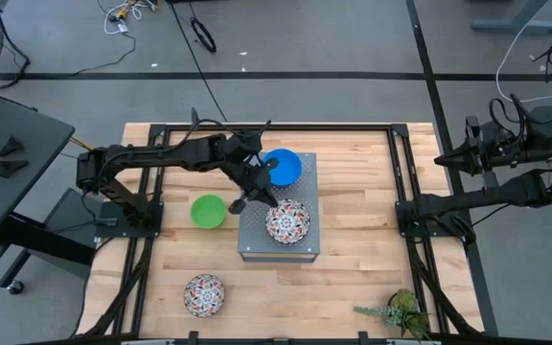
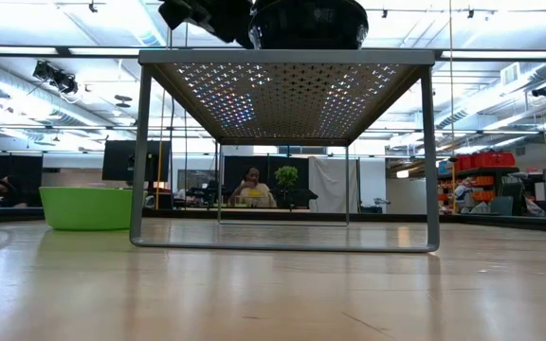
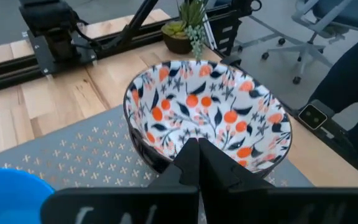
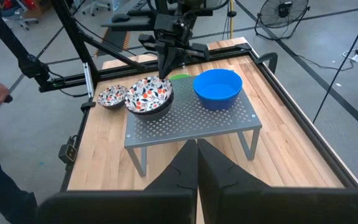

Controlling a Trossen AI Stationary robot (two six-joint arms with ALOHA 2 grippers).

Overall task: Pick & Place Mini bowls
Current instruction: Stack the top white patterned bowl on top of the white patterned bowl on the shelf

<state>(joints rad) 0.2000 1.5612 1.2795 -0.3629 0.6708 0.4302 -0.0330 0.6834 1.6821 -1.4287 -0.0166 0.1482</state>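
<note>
A white floral mini bowl [image 1: 287, 221] and a bright blue one [image 1: 282, 166] stand on top of the grey perforated metal box [image 1: 257, 240]. A green bowl [image 1: 208, 211] and a second floral bowl [image 1: 204, 294] sit on the wooden table. My left gripper [image 1: 264, 196] is shut with nothing between its fingers. Slanting down, its tip [image 3: 197, 148] is at the floral bowl's rim [image 3: 166, 163] on the side nearest the table's left edge. My right gripper [image 4: 197, 148] is shut and waits, raised, off the table's right edge. My left gripper's shut fingertips [image 4: 165, 74] stand at the rim of the floral bowl [image 4: 149, 94] on the box, coming at it slanting down from the table's left. I cannot tell whether they touch the rim. The bowl sits upright on the box top.
A small potted plant [image 1: 399, 311] stands at the table's near right corner. Black rails [image 1: 405, 192] frame the table's sides. In the low view the box stands on thin legs [image 2: 138, 152] with a gap beneath it. People are in the room beyond the table.
</note>
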